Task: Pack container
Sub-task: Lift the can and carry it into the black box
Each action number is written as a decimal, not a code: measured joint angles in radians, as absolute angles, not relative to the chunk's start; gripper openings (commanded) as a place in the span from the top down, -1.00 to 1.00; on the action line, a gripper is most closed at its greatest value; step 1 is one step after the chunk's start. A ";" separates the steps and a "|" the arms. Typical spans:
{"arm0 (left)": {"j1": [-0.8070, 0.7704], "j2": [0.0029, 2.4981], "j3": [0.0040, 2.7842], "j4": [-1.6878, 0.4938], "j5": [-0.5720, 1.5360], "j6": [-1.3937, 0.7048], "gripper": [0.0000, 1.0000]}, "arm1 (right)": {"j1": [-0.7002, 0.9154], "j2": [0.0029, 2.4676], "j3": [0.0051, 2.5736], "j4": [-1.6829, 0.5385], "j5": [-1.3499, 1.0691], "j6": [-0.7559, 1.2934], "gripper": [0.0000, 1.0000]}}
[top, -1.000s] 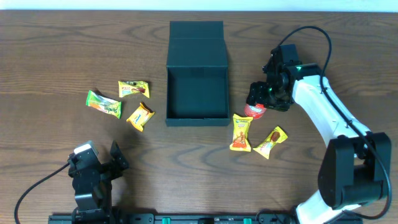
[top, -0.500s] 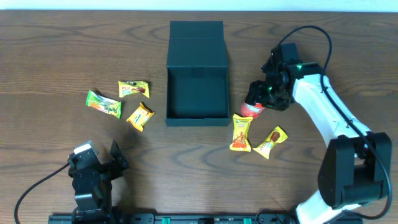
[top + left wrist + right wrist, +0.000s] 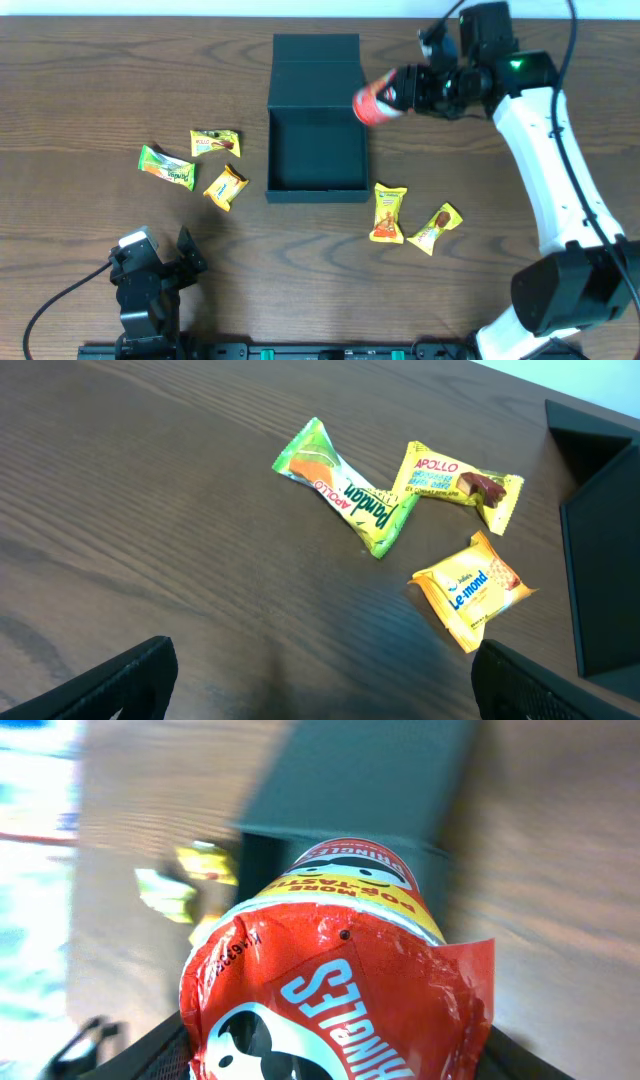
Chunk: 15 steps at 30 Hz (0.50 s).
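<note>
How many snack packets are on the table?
5. Three left of the box: green packet, yellow Apollo packet, Lemond packet. Two right of its front corner: tall orange packet, tilted yellow packet. None visible inside; the red can hides a bit of its right edge.

The support surface is a dark brown wood-grain table (image 3: 90, 70). A dark teal-black square cardboard box (image 3: 318, 150) rests on it near the centre, with its hinged lid flap (image 3: 316, 60) open on the far side. Three snack packets lie grouped to the left of the box: a green foil packet (image 3: 166, 167), a yellow-green Apollo packet (image 3: 214, 143) and a yellow-orange Le-mond packet (image 3: 225, 186), the last nearest the box. Two orange-yellow packets (image 3: 388, 213) (image 3: 435, 229) lie side by side near the box's front right corner.
</note>
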<state>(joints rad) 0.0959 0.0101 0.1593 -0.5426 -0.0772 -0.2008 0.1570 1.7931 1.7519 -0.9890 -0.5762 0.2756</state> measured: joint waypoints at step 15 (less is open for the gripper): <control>0.096 0.010 0.159 -0.543 -0.078 -0.201 -0.91 | 0.345 1.822 1.686 -0.820 -0.904 0.266 -0.17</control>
